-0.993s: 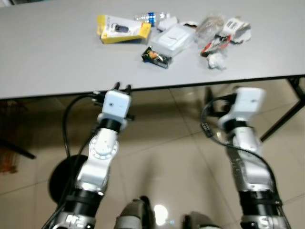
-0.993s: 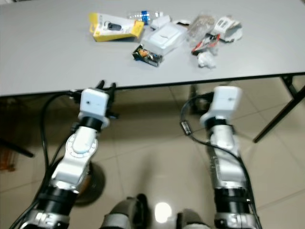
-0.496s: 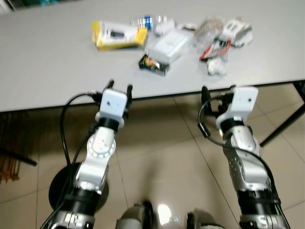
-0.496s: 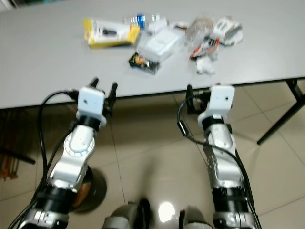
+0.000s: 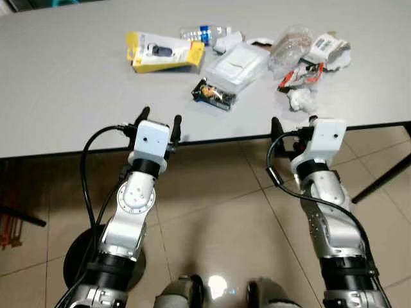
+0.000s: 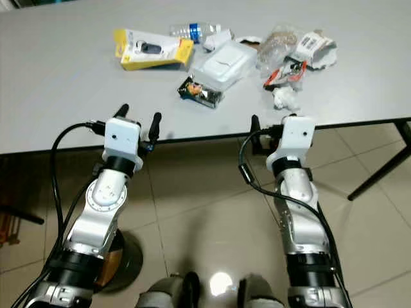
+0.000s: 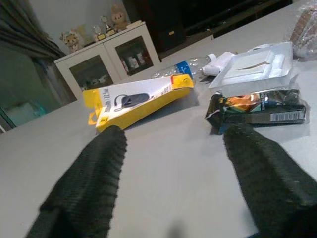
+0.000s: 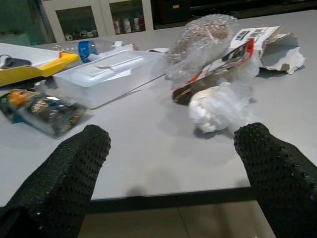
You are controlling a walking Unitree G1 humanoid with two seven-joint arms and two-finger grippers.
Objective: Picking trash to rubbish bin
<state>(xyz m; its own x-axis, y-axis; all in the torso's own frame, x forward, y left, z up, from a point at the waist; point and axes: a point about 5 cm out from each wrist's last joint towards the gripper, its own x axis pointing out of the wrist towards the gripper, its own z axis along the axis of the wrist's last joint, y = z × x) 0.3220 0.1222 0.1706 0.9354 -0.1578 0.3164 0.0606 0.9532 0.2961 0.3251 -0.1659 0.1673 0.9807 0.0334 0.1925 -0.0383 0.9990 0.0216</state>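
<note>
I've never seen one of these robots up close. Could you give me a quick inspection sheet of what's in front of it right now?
Surface: grey table, trash bunched at its far middle.
Job's things: yellow package, water bottle, white plastic tray, dark snack wrapper, crumpled clear plastic, torn paper box, white crumpled wad. Black bin on the floor by the left arm.
Clutter: nothing seen.
Pincers: left pincer open at the table's near edge; right pincer open at the near edge, facing the wad.
Cables: black cable loops beside the left arm, another beside the right.
Surroundings: tiled floor, round black bin underneath, white cabinet behind.
</note>
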